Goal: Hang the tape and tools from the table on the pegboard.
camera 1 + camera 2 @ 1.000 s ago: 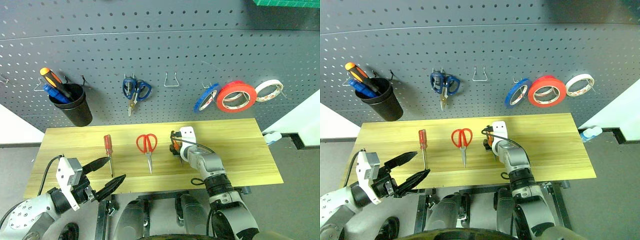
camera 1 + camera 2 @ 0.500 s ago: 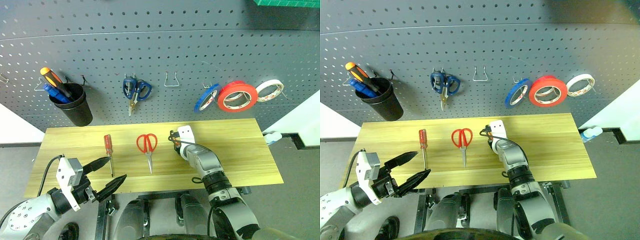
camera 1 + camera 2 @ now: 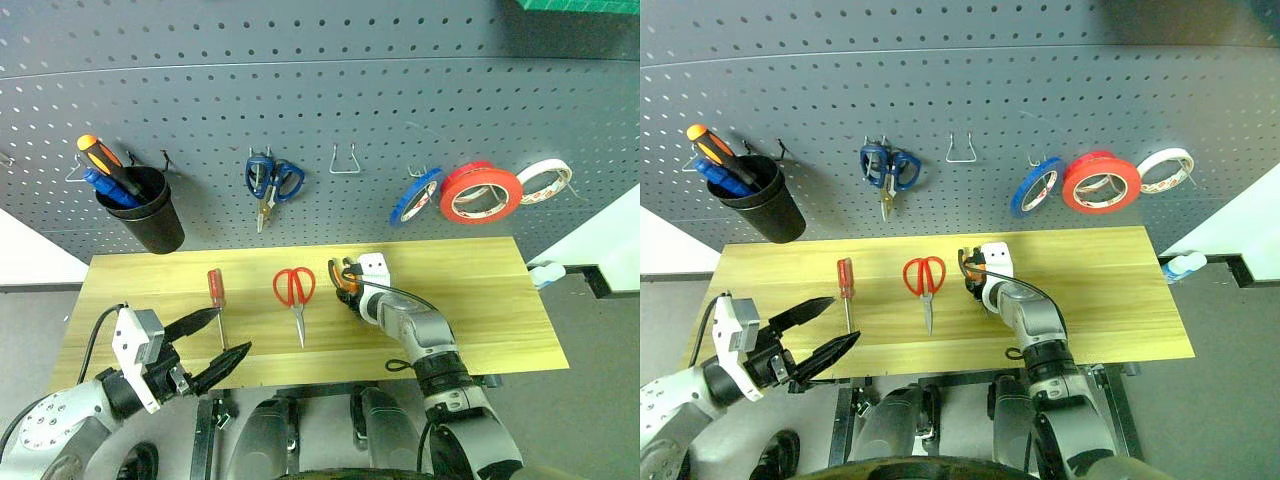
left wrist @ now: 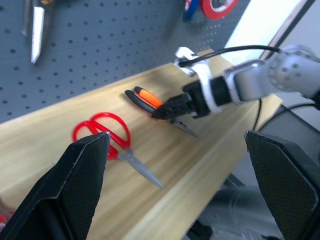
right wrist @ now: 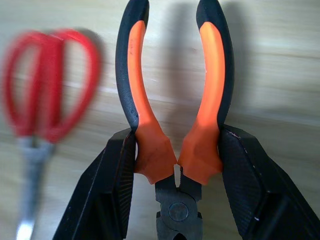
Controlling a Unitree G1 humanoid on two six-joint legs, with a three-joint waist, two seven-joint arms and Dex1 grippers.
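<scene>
Now that the right gripper (image 5: 172, 165) has clamped onto the pliers (image 3: 973, 270) near the pivot, where a second ago its fingers stood apart over them, the tool is still down at the table (image 3: 480, 300), ready to go to the pegboard (image 3: 400, 90). Scissors (image 3: 295, 290) and screwdriver (image 3: 215, 290) lie waiting; the left gripper (image 3: 215, 345) hangs wide open, empty.

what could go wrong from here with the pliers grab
The right end effector pinches the pliers low on the handles, near the pivot, so the long handles may swing or slip when lifted. The red scissors lie close beside them on the table and might get nudged.
</scene>
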